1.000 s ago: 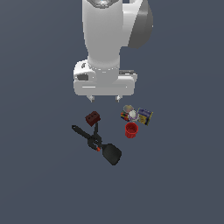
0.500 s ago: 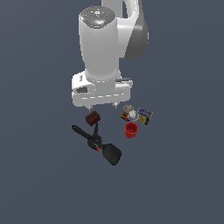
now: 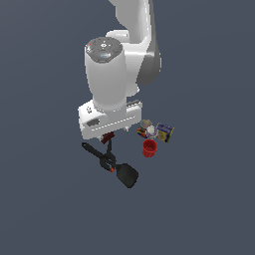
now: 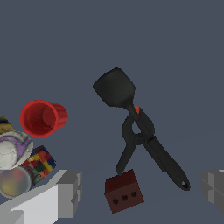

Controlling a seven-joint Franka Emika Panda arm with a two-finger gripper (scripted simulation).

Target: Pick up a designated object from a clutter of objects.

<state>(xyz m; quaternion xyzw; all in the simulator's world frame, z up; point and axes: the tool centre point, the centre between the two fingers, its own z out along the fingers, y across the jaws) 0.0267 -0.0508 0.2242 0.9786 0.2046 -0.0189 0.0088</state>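
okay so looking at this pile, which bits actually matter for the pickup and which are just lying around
Matters for the pickup:
- dark red block, the item to lift
- claw, open above the pile

Just lying around:
- black clamp, lying across the spatula handle
- black spatula
- red cup
- blue-yellow box
- small ball, multicoloured cube and round container

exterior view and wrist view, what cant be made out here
- Exterior view: the red block is mostly behind the gripper.
- Exterior view: the ball, cube, container and box are too small to read.
- Wrist view: the spatula handle is crossed by the clamp; contact is unclear.
- Wrist view: the ball and round container are cut off by the edge.
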